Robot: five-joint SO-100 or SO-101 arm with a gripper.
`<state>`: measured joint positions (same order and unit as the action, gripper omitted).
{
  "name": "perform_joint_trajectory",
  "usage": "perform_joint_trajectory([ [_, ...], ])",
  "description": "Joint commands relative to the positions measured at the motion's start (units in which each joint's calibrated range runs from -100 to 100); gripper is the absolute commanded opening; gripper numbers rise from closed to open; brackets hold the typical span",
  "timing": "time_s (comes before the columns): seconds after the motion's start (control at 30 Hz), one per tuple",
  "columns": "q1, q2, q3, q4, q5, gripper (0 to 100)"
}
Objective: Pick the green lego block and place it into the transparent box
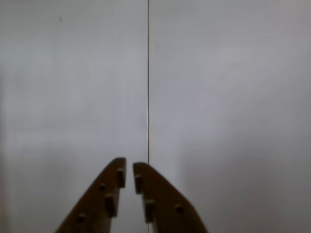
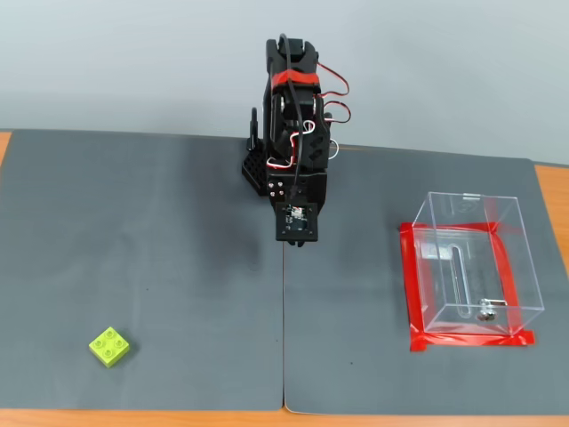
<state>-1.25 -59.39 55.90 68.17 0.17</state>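
gripper (image 1: 129, 167): we see two dark fingers rising from the bottom edge, tips nearly touching, a thin gap between, nothing held | surface: we see a plain grey mat (image 1: 228, 97) | seam (image 1: 148, 73): we see a thin line running vertically, passing just right of the fingertips

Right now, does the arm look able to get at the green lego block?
Probably yes: the green lego block lies alone on the grey mat, nothing around or over it. The gripper is nearly shut and holds nothing, so it must open first.
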Motion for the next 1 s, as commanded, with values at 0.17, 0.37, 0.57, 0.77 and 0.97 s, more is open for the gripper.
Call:
perform_joint_trajectory([
  [0.17, 9.65, 12.72, -18.32, -0.29, -0.2, 2],
  [0.37, 18.52, 24.08, -28.27, -0.72, -0.25, 2],
  [0.57, 26.28, 36.03, -38.13, -0.72, -0.25, 2],
  [0.77, 31.28, 52.56, -54.5, -0.9, 0.27, 2],
  [0.97, 31.06, 61.89, -61.38, -6.8, 0.27, 2],
])
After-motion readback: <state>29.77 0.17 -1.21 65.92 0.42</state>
